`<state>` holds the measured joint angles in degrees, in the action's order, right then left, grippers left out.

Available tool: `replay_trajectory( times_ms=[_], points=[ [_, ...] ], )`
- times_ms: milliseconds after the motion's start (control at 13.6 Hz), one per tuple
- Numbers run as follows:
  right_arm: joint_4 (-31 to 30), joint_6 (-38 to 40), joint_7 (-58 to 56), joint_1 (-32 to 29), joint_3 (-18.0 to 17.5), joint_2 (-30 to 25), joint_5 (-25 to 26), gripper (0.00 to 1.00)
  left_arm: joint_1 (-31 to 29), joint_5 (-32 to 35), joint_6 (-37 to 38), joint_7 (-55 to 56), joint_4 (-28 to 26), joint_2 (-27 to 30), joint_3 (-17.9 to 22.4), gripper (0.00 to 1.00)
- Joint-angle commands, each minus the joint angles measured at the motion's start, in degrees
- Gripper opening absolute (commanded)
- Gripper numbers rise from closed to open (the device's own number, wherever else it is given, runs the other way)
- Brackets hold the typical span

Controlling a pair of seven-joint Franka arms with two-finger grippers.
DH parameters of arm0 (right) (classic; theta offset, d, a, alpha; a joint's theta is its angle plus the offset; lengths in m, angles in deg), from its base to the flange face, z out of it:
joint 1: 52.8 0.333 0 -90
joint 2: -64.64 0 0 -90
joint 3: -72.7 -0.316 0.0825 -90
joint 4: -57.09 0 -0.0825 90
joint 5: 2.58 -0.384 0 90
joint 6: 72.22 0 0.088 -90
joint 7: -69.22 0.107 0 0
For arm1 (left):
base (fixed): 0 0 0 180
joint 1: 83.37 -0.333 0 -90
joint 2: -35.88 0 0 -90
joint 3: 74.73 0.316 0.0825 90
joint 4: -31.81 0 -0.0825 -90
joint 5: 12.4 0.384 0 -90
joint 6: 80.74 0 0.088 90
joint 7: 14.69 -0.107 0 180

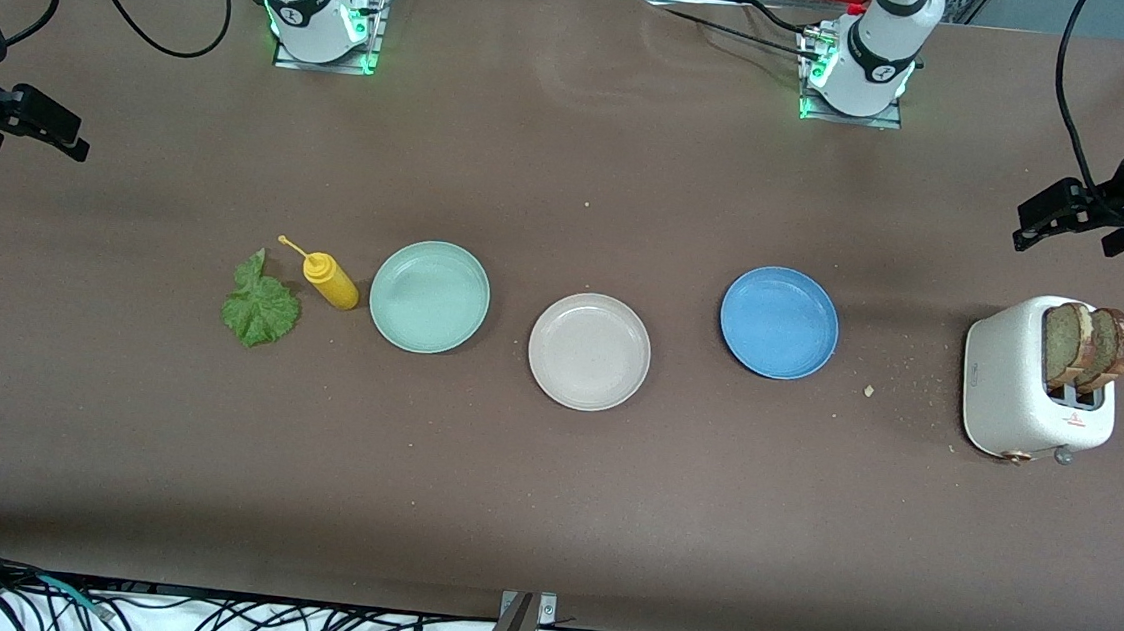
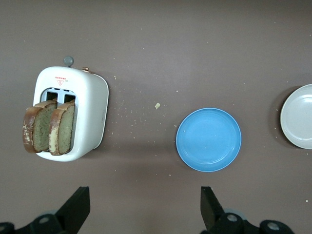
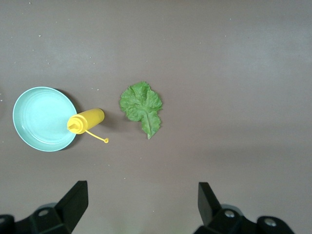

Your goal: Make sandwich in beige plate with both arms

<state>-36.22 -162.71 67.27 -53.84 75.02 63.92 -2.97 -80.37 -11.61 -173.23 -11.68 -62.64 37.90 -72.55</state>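
I see the left claw (image 2: 141, 207) spread over bare desk (image 1: 547, 505) at upper right, the right claw (image 3: 139, 204) spread at upper left; beige plate (image 1: 589, 352) sits center, empty.

Both tools (image 2: 141, 209) (image 3: 139, 207) open, aloft.

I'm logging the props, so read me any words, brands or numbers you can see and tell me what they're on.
Toaster: a small red mark with a line of print under it, beside the slots, too small to read.
Plates, mustard bottle, lettuce, bread: no text visible.
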Motion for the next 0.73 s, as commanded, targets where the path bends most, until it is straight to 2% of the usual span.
replay_trajectory(
  times_ms=[0, 661],
  points=[
    [0.9, 1.1, -0.1, 0.2, 0.1, -0.1, -0.9, 1.0, -0.7, -1.2, 0.1, -1.5, 1.0, -0.4, -0.2, 1.0],
    [0.9, 1.1, 0.2, 0.2, 0.0, -0.1, -0.9, 1.0, -0.7, -1.1, -0.1, -1.5, 1.0, -0.4, -0.2, 1.0]
  ],
)
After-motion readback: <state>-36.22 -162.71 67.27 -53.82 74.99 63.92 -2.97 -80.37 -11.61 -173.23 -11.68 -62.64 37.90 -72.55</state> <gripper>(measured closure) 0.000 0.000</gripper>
